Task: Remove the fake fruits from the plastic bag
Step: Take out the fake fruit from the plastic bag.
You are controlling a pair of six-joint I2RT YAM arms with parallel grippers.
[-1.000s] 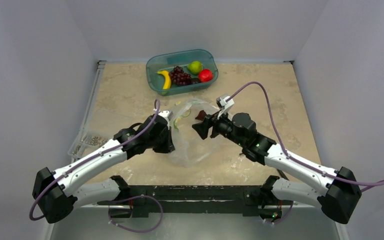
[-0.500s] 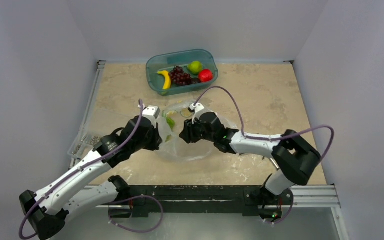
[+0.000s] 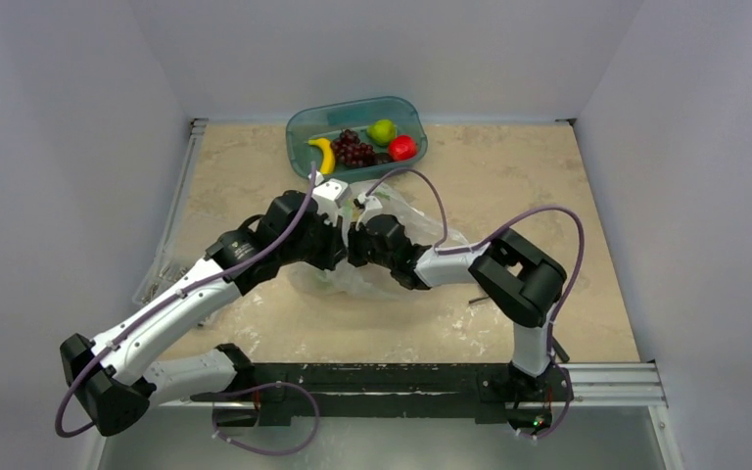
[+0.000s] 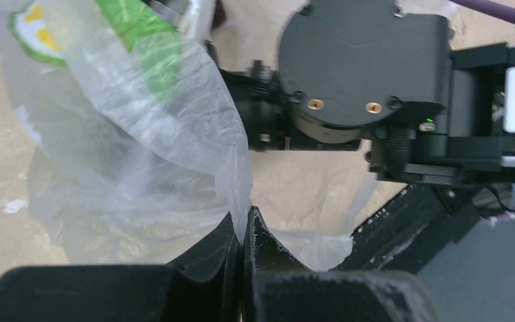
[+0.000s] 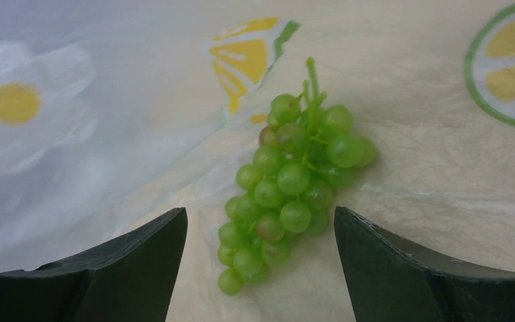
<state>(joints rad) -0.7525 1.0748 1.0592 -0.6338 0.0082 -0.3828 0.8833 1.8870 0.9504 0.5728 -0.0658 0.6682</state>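
Right wrist: R gripper (image 5: 260, 213) wide open, green grape bunch (image 5: 288, 194) between; L gripper (image 4: 243, 225) pinching plastic bag (image 4: 141, 168).

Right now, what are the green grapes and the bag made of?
The grapes look like plastic: the berries are smooth, shiny and mostly green, a few tinged reddish-brown, and the stem matches. The bag looks like thin plastic film: see-through, crinkly and bunched in soft folds.

Bystanders on the tan stone-look table (image 3: 529, 176)
A translucent teal tub (image 3: 299, 147) sits at 12 o'clock by the far edge, with a red round fruit (image 3: 402, 148) at its 3 o'clock end. A flat clear box of metal parts (image 3: 162, 279) lies at 9 o'clock on the left edge. Grey walls (image 3: 59, 147) enclose three sides.
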